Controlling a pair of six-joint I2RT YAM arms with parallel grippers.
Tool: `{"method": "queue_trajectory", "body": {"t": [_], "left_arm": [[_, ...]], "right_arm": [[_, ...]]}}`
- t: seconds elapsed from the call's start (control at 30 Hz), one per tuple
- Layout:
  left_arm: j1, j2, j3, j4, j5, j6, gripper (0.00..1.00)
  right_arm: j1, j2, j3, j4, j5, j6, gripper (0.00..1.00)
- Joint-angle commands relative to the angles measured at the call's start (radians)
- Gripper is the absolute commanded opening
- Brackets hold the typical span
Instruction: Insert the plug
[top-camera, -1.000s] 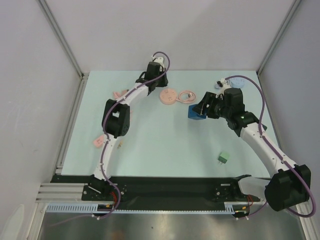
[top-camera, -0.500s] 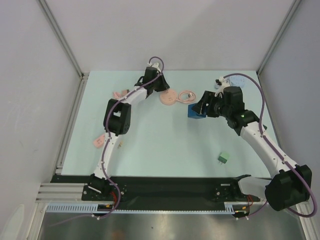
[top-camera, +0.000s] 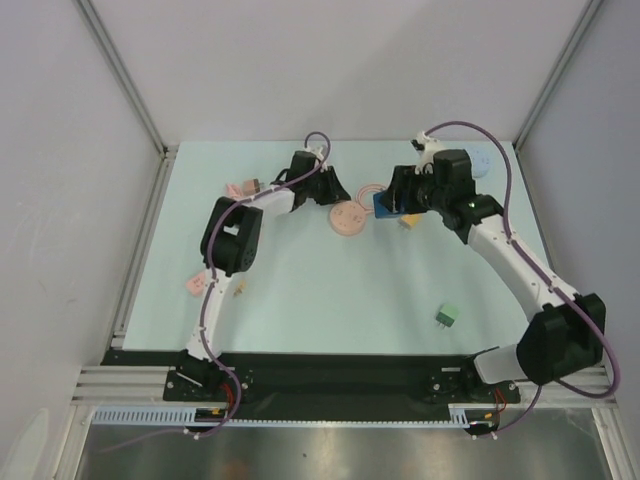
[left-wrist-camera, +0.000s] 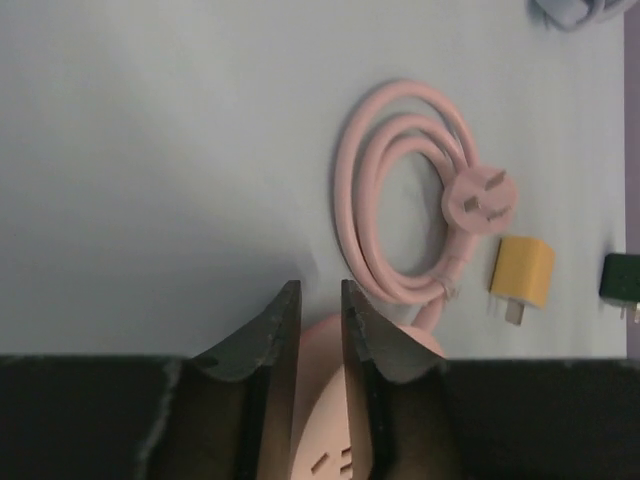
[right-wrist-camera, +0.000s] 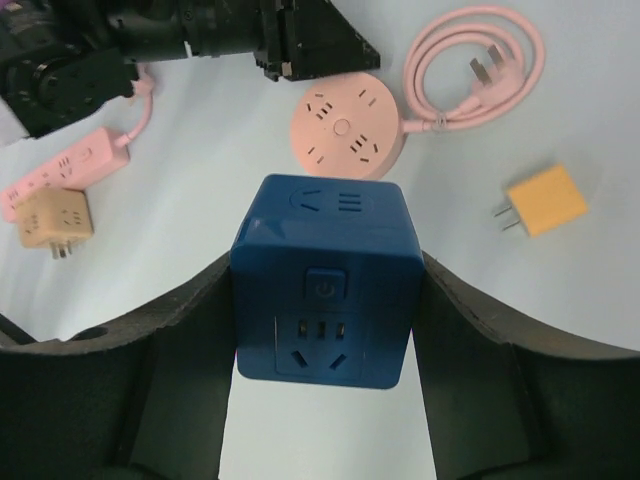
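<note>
A pink round socket (top-camera: 348, 218) lies flat on the table, and its coiled cable ends in a three-pin plug (left-wrist-camera: 485, 200) beside it. My left gripper (left-wrist-camera: 320, 290) hovers at the socket's far rim (left-wrist-camera: 325, 400). Its jaws stand a narrow gap apart, and through that gap the socket face shows underneath. My right gripper (right-wrist-camera: 325, 270) is shut on a blue cube socket (right-wrist-camera: 325, 290) and holds it above the table just right of the round socket (right-wrist-camera: 345, 130). From above the cube (top-camera: 388, 205) shows at the right gripper (top-camera: 392, 203). A yellow plug adapter (right-wrist-camera: 545, 200) lies to the right.
A pink power strip (right-wrist-camera: 70, 165) and a beige adapter (right-wrist-camera: 55, 220) lie at the far left. A green block (top-camera: 447, 316) sits near the front right and a pink piece (top-camera: 197, 284) at the left edge. A light blue item (top-camera: 480, 158) lies far right, beside the right wall post.
The right arm carried the blue cube a little toward the back of the table. The round socket slid nearer and rightward, and the left gripper came down to its rim.
</note>
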Motion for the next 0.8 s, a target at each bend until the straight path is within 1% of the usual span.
{"method": "queue_trajectory", "body": {"t": [0.0, 0.03, 0.07, 0.1, 0.13, 0.2, 0.23, 0.27, 0.3, 0.33, 0.37, 0.4, 0.43, 0.47, 0.53, 0.57, 0.67, 0.73, 0.77], "left_arm": [[0.006, -0.168, -0.028, -0.013, 0.029, 0.020, 0.32], [0.014, -0.191, -0.021, -0.044, 0.010, 0.032, 0.32], [0.034, -0.243, -0.015, -0.067, -0.007, 0.041, 0.34], [0.041, -0.266, -0.005, -0.134, -0.022, 0.063, 0.36], [0.054, -0.324, 0.001, -0.220, -0.066, 0.086, 0.37], [0.063, -0.392, -0.050, -0.302, -0.147, 0.107, 0.38], [0.066, -0.485, -0.091, -0.314, -0.148, 0.124, 0.43], [0.069, -0.532, -0.198, -0.307, -0.139, 0.132, 0.44], [0.075, -0.597, -0.273, -0.279, -0.113, 0.133, 0.46], [0.080, -0.659, -0.353, -0.201, -0.109, 0.121, 0.48], [0.083, -0.779, -0.495, -0.169, -0.103, 0.108, 0.51], [0.093, -0.828, -0.552, -0.123, -0.079, 0.098, 0.59], [0.098, -0.869, -0.599, -0.125, -0.073, 0.088, 0.64], [0.098, -0.935, -0.660, -0.133, -0.064, 0.091, 0.70], [0.100, -0.980, -0.699, -0.182, -0.019, 0.118, 0.96], [0.098, -1.007, -0.731, -0.197, -0.010, 0.126, 1.00], [0.098, -1.038, -0.778, -0.254, 0.012, 0.159, 1.00], [0.101, -1.054, -0.786, -0.320, -0.017, 0.199, 1.00], [0.101, -1.055, -0.785, -0.346, -0.075, 0.215, 1.00]], "right_arm": [[0.005, 0.070, 0.117, 0.064, -0.073, -0.194, 0.00], [0.005, 0.093, 0.136, 0.062, -0.087, -0.229, 0.00], [0.000, 0.148, 0.155, 0.053, -0.109, -0.322, 0.00], [-0.001, 0.178, 0.203, 0.009, -0.168, -0.379, 0.00], [0.003, 0.236, 0.238, -0.031, -0.208, -0.513, 0.00], [0.005, 0.281, 0.269, -0.056, -0.247, -0.628, 0.00], [0.002, 0.323, 0.290, -0.091, -0.303, -0.697, 0.00], [-0.001, 0.354, 0.351, -0.116, -0.337, -0.740, 0.00], [0.002, 0.379, 0.378, -0.145, -0.365, -0.783, 0.00], [0.005, 0.428, 0.405, -0.195, -0.405, -0.897, 0.00], [0.008, 0.449, 0.442, -0.217, -0.414, -0.941, 0.00], [0.008, 0.472, 0.471, -0.240, -0.417, -0.972, 0.00], [0.010, 0.523, 0.497, -0.289, -0.430, -1.019, 0.00], [0.010, 0.546, 0.560, -0.317, -0.436, -1.036, 0.00], [0.017, 0.587, 0.614, -0.389, -0.454, -1.068, 0.00], [0.022, 0.618, 0.643, -0.419, -0.457, -1.116, 0.00], [0.036, 0.650, 0.693, -0.490, -0.430, -1.182, 0.00], [0.042, 0.666, 0.708, -0.525, -0.419, -1.205, 0.00], [0.046, 0.670, 0.711, -0.532, -0.402, -1.217, 0.00]]}}
